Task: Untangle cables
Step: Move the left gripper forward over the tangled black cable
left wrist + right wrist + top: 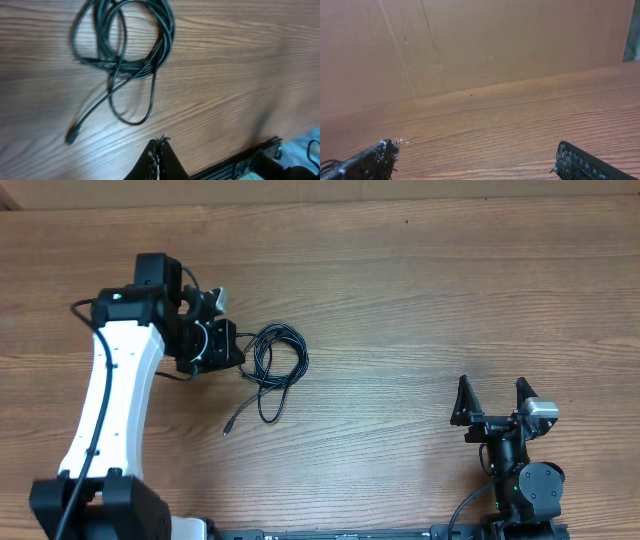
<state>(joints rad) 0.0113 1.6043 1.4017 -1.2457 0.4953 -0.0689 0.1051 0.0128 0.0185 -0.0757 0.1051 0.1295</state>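
Observation:
The cables (275,365) lie as a loose black coil of thin cord on the wooden table, with one plug end (229,427) trailing toward the front. In the left wrist view the coil (125,45) fills the upper part and the plug end (73,135) lies at lower left. My left gripper (238,358) hovers at the coil's left edge; its fingers (160,145) are pressed together and hold nothing. My right gripper (494,402) is open and empty at the front right, far from the cables; its fingertips (475,155) frame bare wood.
The wooden table (420,300) extends to the back and right. A brown cardboard wall (470,40) stands behind the table's far edge. A black rail (240,162) runs along the table's front edge by the arm bases.

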